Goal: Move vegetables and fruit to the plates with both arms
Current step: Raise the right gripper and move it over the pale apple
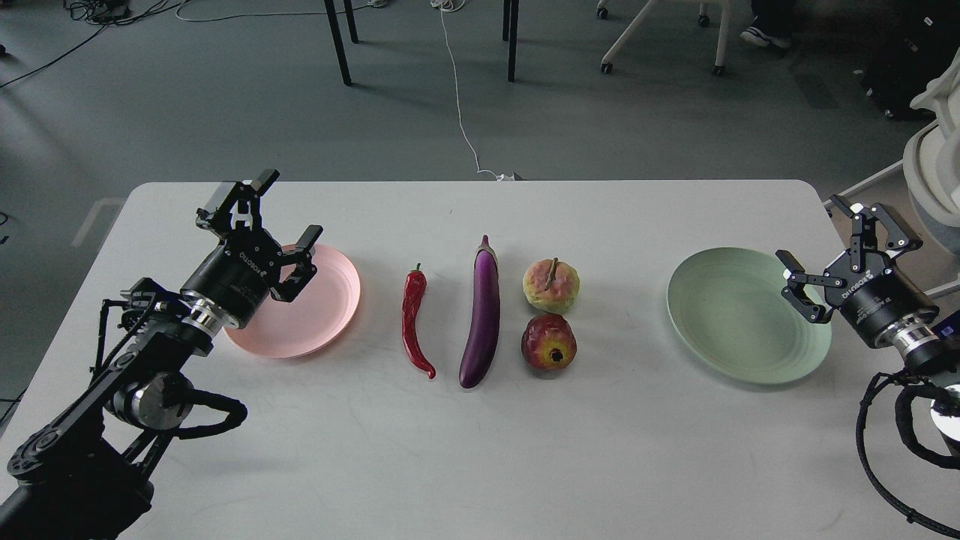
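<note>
A red chili pepper [415, 322] and a long purple eggplant [482, 313] lie side by side at the middle of the white table. Right of them sit a wrinkled yellow-green fruit [551, 285] and, nearer me, a dark red fruit [549, 343]. The pink plate [319, 311] is at the left and holds nothing. My left gripper [281, 217] hangs open over its left rim. The mint green plate [731, 315] lies bare at the right. My right gripper [832, 259] stands open over its right rim.
The table's far edge [472, 182] runs behind the objects. Beyond it are chair and table legs [510, 41] and a white cable [461, 112] on the grey floor. A white chair [934, 157] stands off the right edge.
</note>
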`<state>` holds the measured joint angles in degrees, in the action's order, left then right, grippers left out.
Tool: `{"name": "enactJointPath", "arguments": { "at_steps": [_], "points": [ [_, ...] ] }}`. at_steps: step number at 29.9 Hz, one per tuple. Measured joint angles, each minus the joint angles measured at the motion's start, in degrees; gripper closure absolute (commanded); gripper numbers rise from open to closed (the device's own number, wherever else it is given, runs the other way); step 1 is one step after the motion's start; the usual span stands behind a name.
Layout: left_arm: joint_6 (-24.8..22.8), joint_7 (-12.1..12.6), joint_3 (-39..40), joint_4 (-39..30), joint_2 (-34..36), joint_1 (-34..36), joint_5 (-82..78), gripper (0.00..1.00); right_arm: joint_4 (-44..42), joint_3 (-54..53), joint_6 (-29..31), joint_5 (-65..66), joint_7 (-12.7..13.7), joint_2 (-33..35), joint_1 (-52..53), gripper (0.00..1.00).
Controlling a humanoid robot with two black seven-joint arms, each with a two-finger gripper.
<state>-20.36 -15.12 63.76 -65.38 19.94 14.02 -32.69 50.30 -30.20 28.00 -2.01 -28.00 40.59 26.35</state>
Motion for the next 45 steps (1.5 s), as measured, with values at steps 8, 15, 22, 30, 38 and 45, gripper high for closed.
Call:
{"name": "enactJointPath", "arguments": {
  "at_steps": [8,15,22,30,38,45],
  "points": [
    [-0.15,0.09,0.07,-0.04,0.35,0.10,0.59,0.01,0.12,0.00,0.00,0.00,0.00,0.03,0.08,0.01],
    [-0.18,0.29,-1.04,0.50,1.88,0.22,0.15,0.01,2.34,0.57,0.00,5.66,0.00,2.94,2.86,0.01],
    [-0.41,-0.48,-0.84,0.13,2.47,-0.20,0.69,0.01,7.24,2.75,0.00,22.81,0.00,7.69,13.72,0.01],
    [-0.65,-0.53,-0.82,-0.51,1.99,-0.03,0.70,0.01,9.45,26.56,0.01,45.92,0.00,8.60,44.00,0.01],
    [-0.59,-1.64,-1.00,-1.34,1.78,-0.08,0.62,0.01,11.17,39.71,0.02,63.51,-0.01,-3.14,61.82,0.01],
    [-0.31,-1.65,-1.02,-2.18,1.57,-0.13,0.60,0.01,10.64,45.36,0.00,77.80,0.00,-10.46,64.00,0.01]
  ]
}}
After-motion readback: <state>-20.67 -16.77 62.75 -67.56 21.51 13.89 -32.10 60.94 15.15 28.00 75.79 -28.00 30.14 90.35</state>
